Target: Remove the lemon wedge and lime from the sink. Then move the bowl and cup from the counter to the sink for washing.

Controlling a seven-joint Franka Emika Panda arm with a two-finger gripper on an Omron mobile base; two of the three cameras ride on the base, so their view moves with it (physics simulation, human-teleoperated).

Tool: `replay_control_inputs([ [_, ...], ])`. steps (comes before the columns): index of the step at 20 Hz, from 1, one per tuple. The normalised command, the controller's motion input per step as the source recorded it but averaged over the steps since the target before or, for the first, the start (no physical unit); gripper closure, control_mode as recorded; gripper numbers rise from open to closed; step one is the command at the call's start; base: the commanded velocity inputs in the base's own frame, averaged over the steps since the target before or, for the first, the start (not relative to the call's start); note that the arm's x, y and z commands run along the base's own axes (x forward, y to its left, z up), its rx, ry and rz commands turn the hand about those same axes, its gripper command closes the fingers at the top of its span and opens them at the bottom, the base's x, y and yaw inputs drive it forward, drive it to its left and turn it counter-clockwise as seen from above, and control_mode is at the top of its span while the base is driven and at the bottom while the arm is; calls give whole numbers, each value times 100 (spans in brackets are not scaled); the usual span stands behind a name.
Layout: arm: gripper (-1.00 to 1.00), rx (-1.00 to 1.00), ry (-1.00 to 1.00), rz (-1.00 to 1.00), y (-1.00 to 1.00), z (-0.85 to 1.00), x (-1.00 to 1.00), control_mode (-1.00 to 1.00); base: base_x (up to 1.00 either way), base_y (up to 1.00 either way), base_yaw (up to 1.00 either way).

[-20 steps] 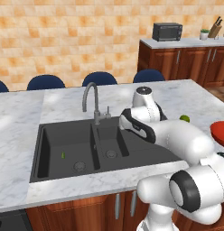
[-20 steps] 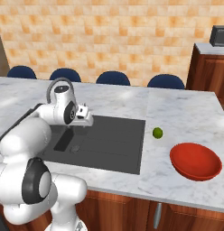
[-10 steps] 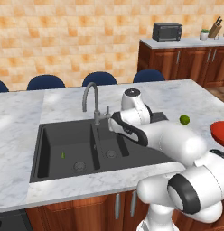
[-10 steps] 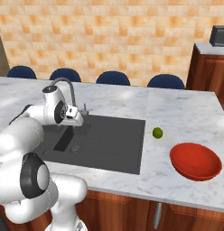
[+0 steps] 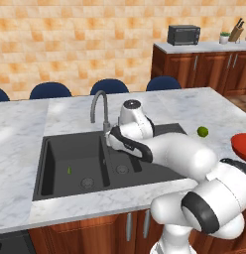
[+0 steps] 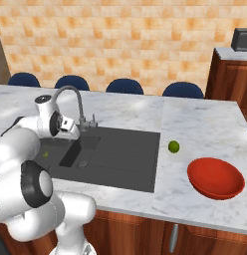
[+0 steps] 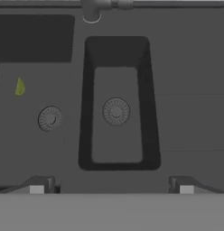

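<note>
We find the claw fully spread and empty above the sink. We count one lemon wedge in the large basin at its nine o'clock. We count one lime and one bowl on the counter.

I see the tiny green lemon wedge flat in the sink's left basin, the lime and red bowl on the counter beyond its right edge.
</note>
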Motion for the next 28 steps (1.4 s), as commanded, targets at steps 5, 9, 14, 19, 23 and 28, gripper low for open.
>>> replay_control_inputs([
  [5,-100,9,5,0,48,-9,4,-100,0,0,0],
  [9,-100,11,5,0,47,-7,6,-100,0,0,0],
  [14,-100,10,3,0,47,-6,4,-100,0,0,0],
  [19,-100,1,0,0,49,-5,1,-100,0,0,0],
  [23,-100,0,0,0,46,-5,3,-100,0,0,0],
  [28,-100,-1,0,0,42,-7,15,-100,0,0,0],
])
